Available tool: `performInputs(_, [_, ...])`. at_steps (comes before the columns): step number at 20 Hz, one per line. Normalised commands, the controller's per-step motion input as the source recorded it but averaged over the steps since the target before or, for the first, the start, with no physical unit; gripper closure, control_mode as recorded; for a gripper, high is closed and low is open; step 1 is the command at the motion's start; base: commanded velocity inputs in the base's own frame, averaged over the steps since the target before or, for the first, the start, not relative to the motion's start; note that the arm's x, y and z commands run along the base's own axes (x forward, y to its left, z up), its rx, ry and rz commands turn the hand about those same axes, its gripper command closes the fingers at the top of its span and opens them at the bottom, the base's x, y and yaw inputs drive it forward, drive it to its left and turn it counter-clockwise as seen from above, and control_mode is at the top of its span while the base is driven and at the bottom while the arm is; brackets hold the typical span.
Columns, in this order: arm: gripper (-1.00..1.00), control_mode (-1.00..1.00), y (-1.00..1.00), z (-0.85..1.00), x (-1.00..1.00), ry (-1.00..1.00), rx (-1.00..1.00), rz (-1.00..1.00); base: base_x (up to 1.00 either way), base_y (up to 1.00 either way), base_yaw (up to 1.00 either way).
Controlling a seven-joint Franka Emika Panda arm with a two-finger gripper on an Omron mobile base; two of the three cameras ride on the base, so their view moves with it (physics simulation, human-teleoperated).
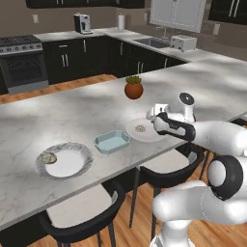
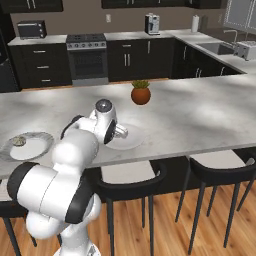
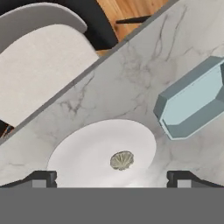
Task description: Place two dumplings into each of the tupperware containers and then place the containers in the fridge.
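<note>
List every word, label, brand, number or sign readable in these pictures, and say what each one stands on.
None can be read.
The coffee machine on the back counter: no legible marking.
The toaster oven at the far left: front too small and blurred to read.
The tupperware container, plates and dumplings carry no text.

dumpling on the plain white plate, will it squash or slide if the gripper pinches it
The dumpling looks small and soft with a pleated top, so a hard pinch may deform it. It lies loose on a smooth plate, so it could skid. It is probably light.
</note>
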Motion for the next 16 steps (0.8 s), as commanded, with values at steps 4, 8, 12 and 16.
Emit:
performInputs(4, [-1.00,-1.00,0.22,-0.07,0.62,0.32,-0.03,-0.05,0.00,0.00,0.00])
performInputs(8, [-1.00,-1.00,0.07,-0.19,0.39,0.25,0.00,-0.21,0.00,0.00,0.00])
performInputs(12, [-1.00,-1.00,0.01,-0.35,0.25,0.21,0.00,-0.25,0.00,0.00,0.00])
performInputs(16, [-1.00,-1.00,0.00,-0.51,0.26,0.06,0.00,-0.21,0.00,0.00,0.00])
